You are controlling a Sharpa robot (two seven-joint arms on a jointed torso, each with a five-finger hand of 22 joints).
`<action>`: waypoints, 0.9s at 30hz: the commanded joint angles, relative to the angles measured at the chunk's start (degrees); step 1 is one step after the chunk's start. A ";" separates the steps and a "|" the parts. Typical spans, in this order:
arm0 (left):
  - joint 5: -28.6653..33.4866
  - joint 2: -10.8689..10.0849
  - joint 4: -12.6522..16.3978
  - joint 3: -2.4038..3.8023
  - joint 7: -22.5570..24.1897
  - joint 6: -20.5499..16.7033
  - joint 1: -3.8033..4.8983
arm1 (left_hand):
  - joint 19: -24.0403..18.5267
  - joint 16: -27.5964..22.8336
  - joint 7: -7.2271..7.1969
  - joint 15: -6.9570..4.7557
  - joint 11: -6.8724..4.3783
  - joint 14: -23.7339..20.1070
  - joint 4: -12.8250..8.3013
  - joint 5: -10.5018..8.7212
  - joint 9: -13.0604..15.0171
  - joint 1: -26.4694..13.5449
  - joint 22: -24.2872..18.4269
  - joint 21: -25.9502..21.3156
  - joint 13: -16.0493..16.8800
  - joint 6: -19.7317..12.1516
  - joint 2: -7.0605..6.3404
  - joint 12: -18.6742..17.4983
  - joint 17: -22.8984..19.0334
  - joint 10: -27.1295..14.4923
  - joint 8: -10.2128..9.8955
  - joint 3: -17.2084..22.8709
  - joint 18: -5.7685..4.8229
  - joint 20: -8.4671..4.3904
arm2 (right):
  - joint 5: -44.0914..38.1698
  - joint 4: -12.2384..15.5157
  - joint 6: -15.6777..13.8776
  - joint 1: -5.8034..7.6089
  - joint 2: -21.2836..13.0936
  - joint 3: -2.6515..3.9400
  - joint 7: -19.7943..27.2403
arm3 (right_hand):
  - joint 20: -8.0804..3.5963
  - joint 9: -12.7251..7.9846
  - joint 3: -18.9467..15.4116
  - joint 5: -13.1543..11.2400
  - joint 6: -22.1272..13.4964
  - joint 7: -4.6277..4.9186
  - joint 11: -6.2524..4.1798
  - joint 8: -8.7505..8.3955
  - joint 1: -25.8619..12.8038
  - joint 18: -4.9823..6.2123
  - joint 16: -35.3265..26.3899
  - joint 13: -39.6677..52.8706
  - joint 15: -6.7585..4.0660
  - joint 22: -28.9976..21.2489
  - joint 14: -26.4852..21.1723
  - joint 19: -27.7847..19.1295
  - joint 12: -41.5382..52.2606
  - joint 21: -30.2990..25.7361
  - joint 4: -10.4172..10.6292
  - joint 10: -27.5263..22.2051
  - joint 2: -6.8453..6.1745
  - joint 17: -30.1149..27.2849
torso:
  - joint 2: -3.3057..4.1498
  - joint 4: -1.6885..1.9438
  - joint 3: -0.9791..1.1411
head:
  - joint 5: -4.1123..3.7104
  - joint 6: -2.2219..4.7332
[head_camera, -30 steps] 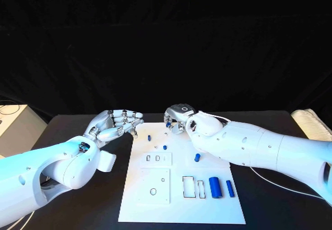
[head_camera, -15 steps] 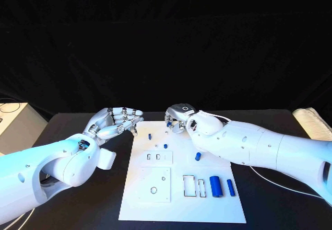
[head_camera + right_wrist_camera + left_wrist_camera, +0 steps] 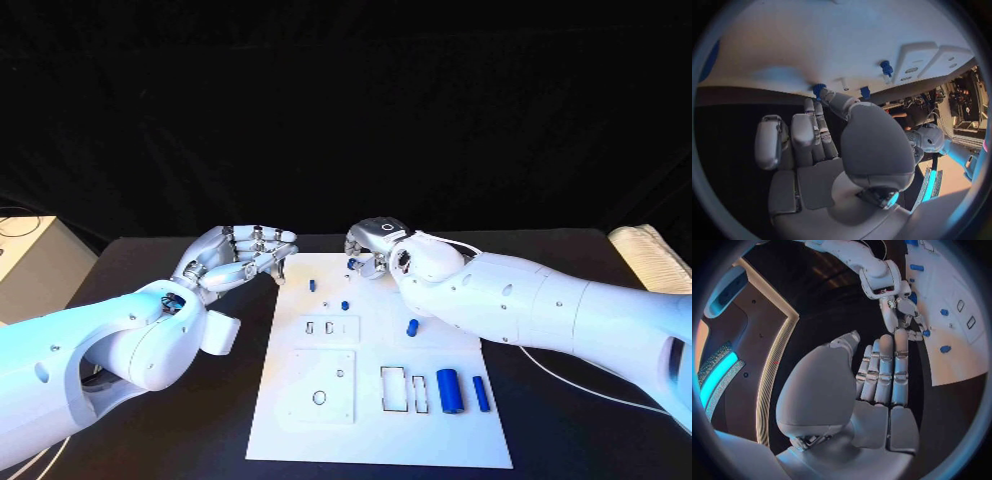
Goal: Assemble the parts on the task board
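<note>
The right robot hand (image 3: 372, 248) opens beside a small blue part (image 3: 819, 89) at the task board's (image 3: 378, 440) twelve o'clock edge; the left robot hand (image 3: 238, 257), fingers spread, hovers at ten o'clock.

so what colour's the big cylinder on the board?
Blue; the big cylinder shows best in the head view.

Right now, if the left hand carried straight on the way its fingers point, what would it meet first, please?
Probably the right hand, which stands ahead of the left hand beside the task board; the depth between them is unclear.
</note>
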 commanded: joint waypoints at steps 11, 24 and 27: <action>0.15 -0.12 0.09 0.05 0.16 0.43 0.16 | -0.34 -0.25 -0.09 0.16 -0.09 -0.34 0.02 -0.35 0.05 -0.46 0.05 0.25 0.09 -0.43 -0.16 -0.08 -0.09 -0.43 0.33 0.31 0.72 0.09 | 0.68 1.82 -1.99 0.01 -1.55 0.00 0.92 | 0.99 -0.97 -10.21 -0.28 -2.66 -0.46 1.50 -3.53 4.39 2.23 -5.20 -0.44 0.89 -7.96 -1.63 -3.50 -0.08 -7.63 1.25 -9.51 1.08 -7.16 | 0.35 0.71 -0.26 | -0.77 0.38; 0.47 -0.03 -1.20 0.03 0.38 0.64 0.16 | -0.45 -0.29 -0.08 0.17 -0.08 -0.33 0.00 -0.37 0.10 -0.48 0.12 0.36 0.12 -0.46 -0.15 -0.07 -0.11 -0.45 0.34 0.38 0.73 0.11 | 15.37 19.06 -10.35 2.09 -17.50 0.95 2.86 | -1.47 -1.08 -10.97 2.60 -1.39 -0.27 -2.24 -4.17 2.48 -0.24 3.31 5.57 -1.99 3.38 1.95 3.81 9.81 0.96 4.25 11.27 -0.85 2.71 | 0.00 0.37 -0.63 | -2.27 1.54; 0.54 0.15 -1.75 0.02 0.45 0.70 0.15 | -0.45 -0.29 -0.08 0.17 -0.08 -0.33 0.00 -0.37 0.10 -0.48 0.12 0.36 0.12 -0.46 -0.15 -0.07 -0.11 -0.45 0.34 0.38 0.73 0.11 | 18.97 21.70 -4.81 2.61 -21.15 1.03 0.79 | -2.63 -0.26 -14.57 3.08 -1.50 -1.31 -3.41 -3.23 1.88 -1.38 8.74 22.27 -2.87 8.74 3.07 6.30 27.08 5.07 5.14 12.48 -1.75 9.55 | -0.14 0.16 -0.67 | -2.49 1.62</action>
